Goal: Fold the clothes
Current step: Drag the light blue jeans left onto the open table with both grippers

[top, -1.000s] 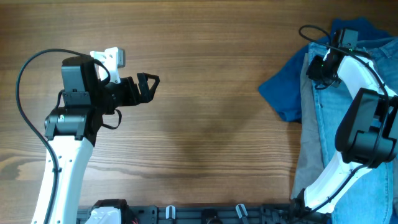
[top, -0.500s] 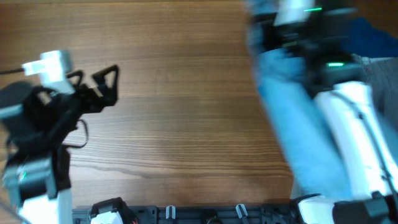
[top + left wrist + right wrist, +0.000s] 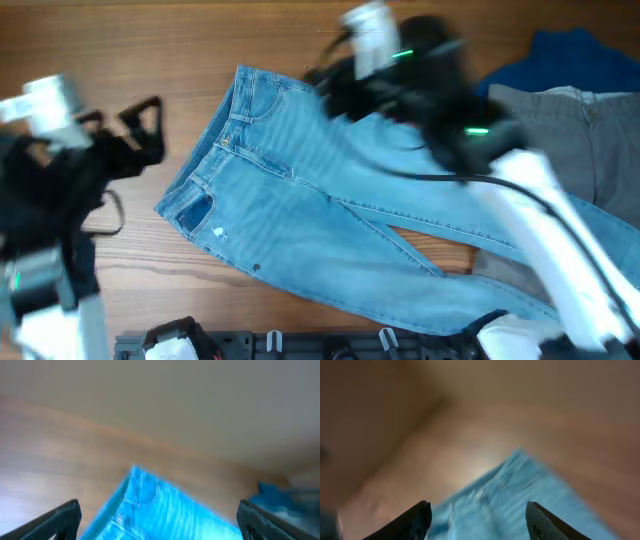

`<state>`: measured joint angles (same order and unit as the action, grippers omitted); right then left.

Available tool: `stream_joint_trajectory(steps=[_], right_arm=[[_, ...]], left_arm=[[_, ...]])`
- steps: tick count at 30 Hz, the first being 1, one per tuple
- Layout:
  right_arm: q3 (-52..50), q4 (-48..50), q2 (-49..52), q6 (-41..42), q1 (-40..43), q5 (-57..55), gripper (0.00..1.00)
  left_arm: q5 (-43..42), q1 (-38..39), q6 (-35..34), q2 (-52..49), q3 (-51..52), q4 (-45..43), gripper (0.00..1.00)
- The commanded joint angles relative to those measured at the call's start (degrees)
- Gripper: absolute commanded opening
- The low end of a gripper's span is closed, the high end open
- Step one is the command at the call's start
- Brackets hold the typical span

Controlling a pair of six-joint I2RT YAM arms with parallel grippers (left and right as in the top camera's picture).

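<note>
Jeans [image 3: 300, 200] have slid onto the table [image 3: 300, 40], waistband [image 3: 208, 140] near left jaws; left, right jaws apart.

Wooden table [image 3: 150, 40]: jeans [image 3: 300, 190] spread mid; grey trousers [image 3: 595, 135], blue shirt [image 3: 570, 55] right.

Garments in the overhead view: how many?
3. Light-blue jeans are spread across the middle, waistband toward the left. Grey trousers lie at the right edge. A dark blue shirt is at the top right, partly covered by the trousers. More may be hidden underneath.
</note>
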<state>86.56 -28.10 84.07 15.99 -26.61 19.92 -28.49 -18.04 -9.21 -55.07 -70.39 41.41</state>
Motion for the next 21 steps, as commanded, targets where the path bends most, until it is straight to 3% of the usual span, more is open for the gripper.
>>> stream_joint_trajectory(steps=[1,3,4,5,7,12,16,19,21], right_arm=[[0.81,-1.03,-3.06,7.21,11.87,-1.16,0.63],[0.81,-3.67,-2.14,10.97,16.85,-1.11,0.61],[0.81,-5.79,-1.38,11.19,19.10,-1.11,0.60],[0.81,-8.17,-0.42,11.15,20.52,-1.14,0.60],[0.81,-11.89,1.22,10.78,21.24,-1.20,0.60],[0.74,-16.79,4.68,10.73,21.22,-2.62,0.61],[0.74,-16.81,5.11,9.29,21.22,-4.61,0.61],[0.74,-16.79,5.11,9.29,21.22,-5.07,0.61],[0.74,-17.75,5.11,8.57,21.22,-5.01,0.61]], left_arm=[[-0.35,10.75,9.84,-14.67,-0.13,5.88,0.99],[-0.35,14.51,12.74,-22.32,-0.13,6.10,0.92],[-0.35,16.68,15.17,-28.65,-0.13,4.52,0.79],[-0.11,18.36,16.68,-35.65,-0.13,1.09,0.59],[-0.22,19.23,16.48,-44.68,-0.13,-5.88,0.43],[6.25,19.26,16.24,-58.58,-0.13,-17.53,0.45],[12.85,18.91,14.78,-65.09,-0.13,-17.86,0.05],[29.73,13.62,-2.23,-70.44,-0.13,-15.30,0.04],[30.91,3.17,-7.89,-72.35,-0.13,-13.77,0.04]])
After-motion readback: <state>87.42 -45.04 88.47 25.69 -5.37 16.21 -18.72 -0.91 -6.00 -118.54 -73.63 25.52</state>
